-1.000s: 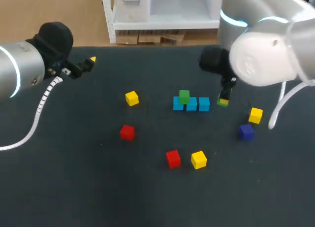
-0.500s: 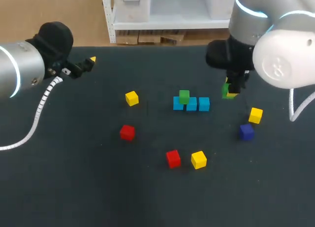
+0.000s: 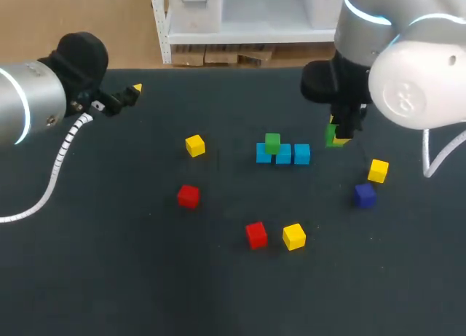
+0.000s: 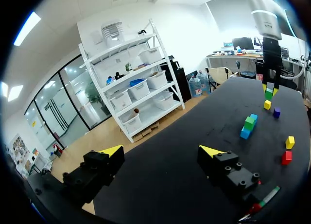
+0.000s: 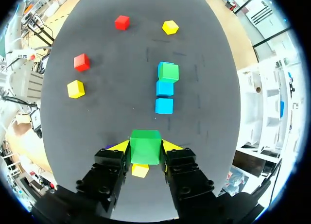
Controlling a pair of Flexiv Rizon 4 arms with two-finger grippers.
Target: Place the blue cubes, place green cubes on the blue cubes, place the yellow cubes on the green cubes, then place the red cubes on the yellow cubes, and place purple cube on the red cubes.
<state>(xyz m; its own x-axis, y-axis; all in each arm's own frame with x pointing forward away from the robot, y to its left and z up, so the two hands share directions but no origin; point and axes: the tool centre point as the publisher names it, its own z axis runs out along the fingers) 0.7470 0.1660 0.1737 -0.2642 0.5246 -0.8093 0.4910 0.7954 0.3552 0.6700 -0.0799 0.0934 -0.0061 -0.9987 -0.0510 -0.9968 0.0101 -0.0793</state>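
Dark matte worktop (image 3: 109, 278) fills the head view, evenly lit, its far edge running straight across at twelve o'clock.

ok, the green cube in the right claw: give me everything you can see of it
The green cube is a plain, solid-looking block, evenly green with matte faces and crisp edges, and no markings show. It sits square in the right claw, one yellow fingertip pressed on each of two opposite side faces, one face turned to the wrist camera. Nothing else touches it, and it appears to be held clear of the dark table. It hangs beyond the end of the blue cube row, roughly in line with it, not over it.
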